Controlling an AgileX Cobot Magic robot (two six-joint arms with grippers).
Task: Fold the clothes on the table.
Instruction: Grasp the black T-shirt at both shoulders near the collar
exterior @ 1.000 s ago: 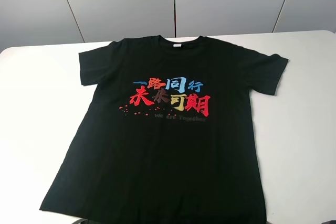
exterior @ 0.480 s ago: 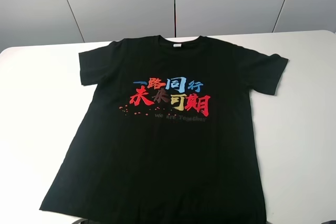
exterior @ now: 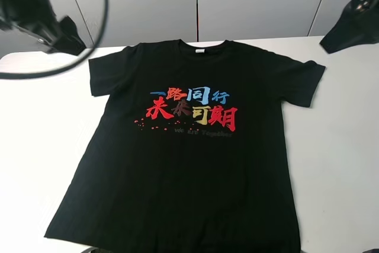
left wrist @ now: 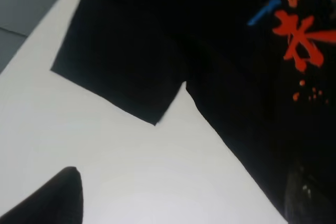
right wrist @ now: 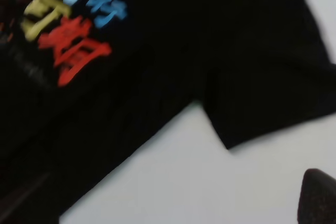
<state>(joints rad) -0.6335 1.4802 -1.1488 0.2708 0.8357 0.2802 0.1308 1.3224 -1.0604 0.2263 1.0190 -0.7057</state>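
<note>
At the far left corner of the bench (exterior: 35, 146) we see the left claw (exterior: 64, 38) hovering above the surface, blurred. It stands wide open, and we see nothing in its grip. The shirt (exterior: 189, 170) lies spread flat and face up across the middle, with its collar by the far edge and its hem reaching the near edge. Above the far right corner hangs the right claw (exterior: 346, 31), clear of the shirt. It is wide open too.

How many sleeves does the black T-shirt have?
2. One sleeve of the black printed T-shirt lies flat at the high view's left, the other at its right.
</note>
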